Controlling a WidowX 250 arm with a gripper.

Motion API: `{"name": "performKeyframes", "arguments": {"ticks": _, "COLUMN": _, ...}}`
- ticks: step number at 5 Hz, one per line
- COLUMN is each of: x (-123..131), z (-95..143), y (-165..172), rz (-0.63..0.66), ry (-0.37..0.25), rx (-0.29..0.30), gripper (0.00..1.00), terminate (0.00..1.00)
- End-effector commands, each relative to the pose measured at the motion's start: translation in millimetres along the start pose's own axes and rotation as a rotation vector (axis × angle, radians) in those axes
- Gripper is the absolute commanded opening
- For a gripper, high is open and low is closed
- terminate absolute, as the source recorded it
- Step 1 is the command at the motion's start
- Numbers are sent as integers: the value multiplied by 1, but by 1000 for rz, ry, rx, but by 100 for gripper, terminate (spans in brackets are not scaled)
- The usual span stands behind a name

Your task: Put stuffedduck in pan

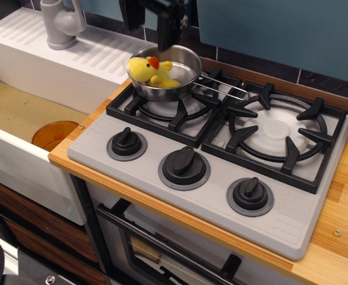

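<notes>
leftmost, a grey faucet (pixel 60 24) is being seen upright on the white ribbed drainboard (pixel 55 56), and below it the sink (pixel 19 110) is being shown with a round orange bowl in it near the wooden counter edge (pixel 73 163). further right, the stuffedduck (pixel 151 71) is being held by the pan (pixel 164 74), lying against the pan's left wall with its orange-red beak turned upward. the pan is being carried by the black grate (pixel 162 113) of the left burner, and its thin wire handle (pixel 221 88) is being pointed to the right, over the grate. directly above the pan, the gripper (pixel 154 15) is being seen at the top edge, its dark fingers spread apart and clear of the duck, nothing being grasped between them. along the front of the grey stove (pixel 293 217), three black knobs (pixel 184 166) are being shown in a row. on the right, the second burner (pixel 278 130) is being covered by its own black grate.
</notes>
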State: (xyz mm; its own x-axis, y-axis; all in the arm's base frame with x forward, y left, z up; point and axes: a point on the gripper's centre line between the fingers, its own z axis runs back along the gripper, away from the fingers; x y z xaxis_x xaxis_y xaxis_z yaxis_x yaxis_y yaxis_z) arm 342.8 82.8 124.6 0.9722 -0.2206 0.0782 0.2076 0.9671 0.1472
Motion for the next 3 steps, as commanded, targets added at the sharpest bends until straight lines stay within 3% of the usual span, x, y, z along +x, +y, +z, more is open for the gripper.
{"name": "performKeyframes", "arguments": {"ticks": 1, "x": 14, "z": 30, "y": 9, "rz": -7, "ry": -87, "rx": 52, "gripper": 100, "terminate": 0}}
{"name": "performKeyframes", "arguments": {"ticks": 2, "x": 15, "z": 28, "y": 10, "rz": 3, "ry": -70, "rx": 49, "gripper": 100, "terminate": 0}}
{"name": "performKeyframes", "arguments": {"ticks": 3, "x": 19, "z": 24, "y": 12, "rz": -1, "ry": -20, "rx": 92, "gripper": 100, "terminate": 100}}
